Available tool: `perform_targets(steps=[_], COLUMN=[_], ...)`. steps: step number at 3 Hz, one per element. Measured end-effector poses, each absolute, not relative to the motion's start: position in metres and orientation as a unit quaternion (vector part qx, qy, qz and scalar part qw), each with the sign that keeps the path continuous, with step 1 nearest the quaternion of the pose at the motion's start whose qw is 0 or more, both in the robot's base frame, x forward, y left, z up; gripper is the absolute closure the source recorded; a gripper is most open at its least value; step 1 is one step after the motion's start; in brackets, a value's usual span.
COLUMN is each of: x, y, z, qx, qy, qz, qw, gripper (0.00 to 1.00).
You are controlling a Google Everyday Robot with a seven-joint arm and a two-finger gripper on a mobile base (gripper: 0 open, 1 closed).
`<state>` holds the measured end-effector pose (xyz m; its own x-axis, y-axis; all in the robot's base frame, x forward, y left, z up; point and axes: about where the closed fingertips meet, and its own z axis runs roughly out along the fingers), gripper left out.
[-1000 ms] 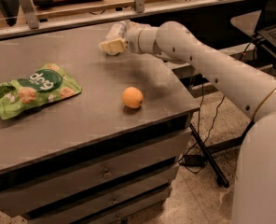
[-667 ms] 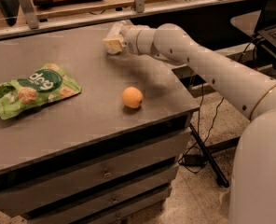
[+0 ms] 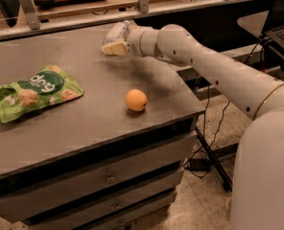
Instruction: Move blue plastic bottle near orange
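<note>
Only print in view: white lettering on the dark green round patch of the green snack bag (image 3: 36, 92), at the left of the tabletop (image 3: 99, 123). About three characters, and I can't make them out for sure. The blue plastic bottle (image 3: 117, 31) has a pale label with no legible text. It's at the open tool (image 3: 114, 47), over the tabletop's far edge.

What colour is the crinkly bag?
Green bag, camera view. The gripper is at the far edge of the table.
</note>
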<state>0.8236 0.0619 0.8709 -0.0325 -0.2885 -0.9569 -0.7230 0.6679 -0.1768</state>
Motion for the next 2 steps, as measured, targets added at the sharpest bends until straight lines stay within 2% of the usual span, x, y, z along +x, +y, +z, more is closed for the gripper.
perform_targets(steps=[1,2], x=[0.8262,0.8287], y=[0.0503,0.0459], z=[0.8727,0.8769], qx=[-0.365,-0.348], qy=[0.697,0.703], qz=[0.175,0.170], qw=[0.592,0.597], gripper=[0.00,0.00])
